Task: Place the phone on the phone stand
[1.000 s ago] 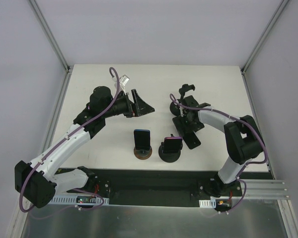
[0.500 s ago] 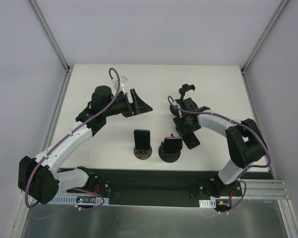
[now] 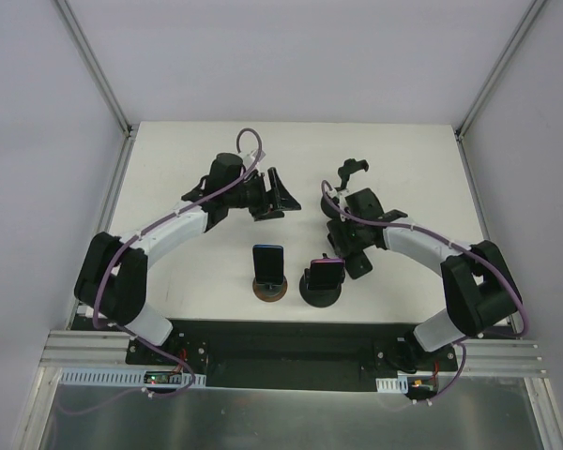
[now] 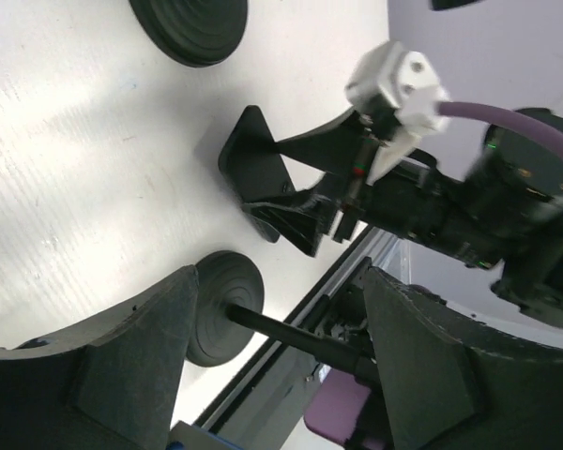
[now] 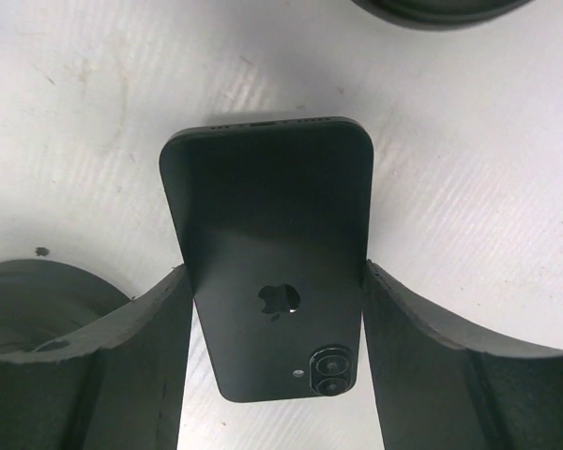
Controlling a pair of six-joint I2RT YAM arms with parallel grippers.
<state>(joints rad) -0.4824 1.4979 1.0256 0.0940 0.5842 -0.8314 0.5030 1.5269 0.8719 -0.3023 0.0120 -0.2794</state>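
Observation:
A black phone (image 5: 272, 244) is held back up just above the white table, camera lenses toward my wrist. My right gripper (image 5: 277, 274) is shut on it, one finger pressed to each long side. From above, the right gripper (image 3: 349, 251) sits over the phone (image 3: 361, 266) right of centre. An empty black phone stand (image 3: 353, 171) with a clamp head rises behind the right wrist. My left gripper (image 3: 280, 195) hovers open left of that stand. In the left wrist view, nothing is gripped between the left gripper (image 4: 281, 281) fingers.
A blue phone on a brown-based stand (image 3: 269, 272) and a purple phone on a black stand (image 3: 323, 281) stand near the front edge. Round black stand bases show beside the phone at the left (image 5: 38, 309) and top (image 5: 441, 7) of the right wrist view.
My right gripper has closed onto the black phone. My left arm has swung right, bringing its gripper nearer the empty stand, with its fingers slightly narrower.

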